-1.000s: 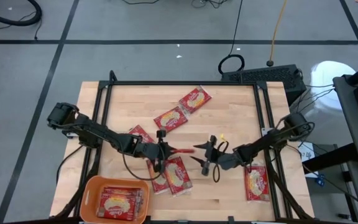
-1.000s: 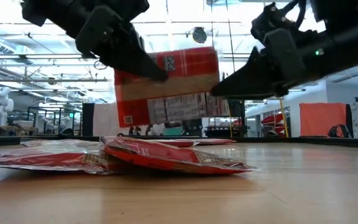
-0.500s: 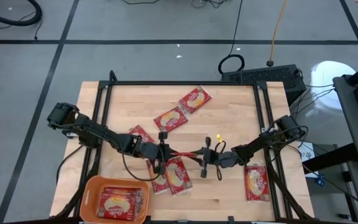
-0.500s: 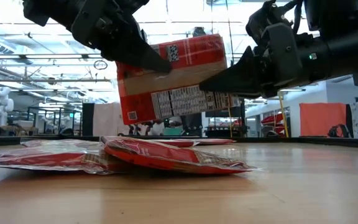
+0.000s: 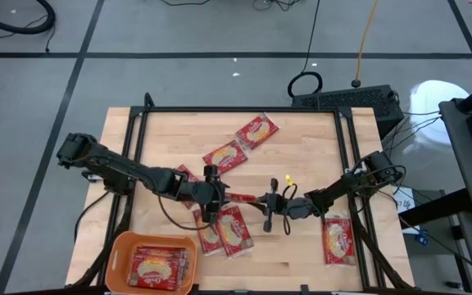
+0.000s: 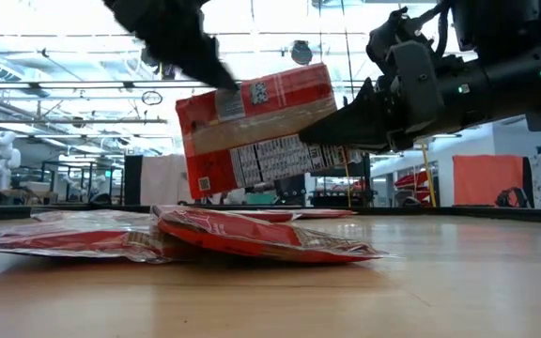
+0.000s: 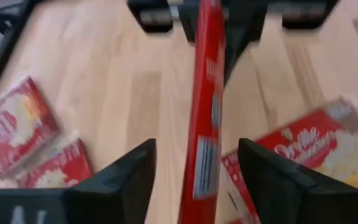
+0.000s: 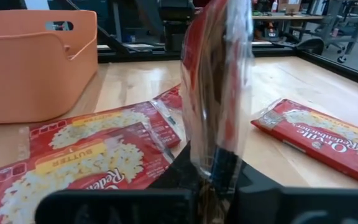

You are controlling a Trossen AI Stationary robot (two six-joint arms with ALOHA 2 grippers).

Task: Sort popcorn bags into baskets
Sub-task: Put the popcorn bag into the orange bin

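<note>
Red and edge-on, one popcorn bag [image 6: 256,127] hung in the air above the table [image 5: 301,156], clamped at one end between the shut fingers of the right tool [image 5: 269,203]. In the right wrist view the bag [image 8: 219,93] rose upright out of that tool's closed fingers. The left tool [image 5: 213,197] stood at the bag's other end with its fingers [image 7: 120,177] apart, one on each side of the bag [image 7: 204,106] and clear of it. In the low view the left tool's tip [image 6: 216,77] sat at the bag's upper corner.

Just under and beside the left tool lay a cluster of bags [image 5: 229,229] flat on the table, overlapping each other. Beyond both tools, further up the table, two more bags [image 5: 244,143] lay close together. Another bag [image 5: 337,240] lay flat beside the right arm, well apart from the cluster. The orange basket [image 5: 121,246] sat near the left tool, at the table's near corner, with bags [image 5: 156,266] lying inside it.
</note>
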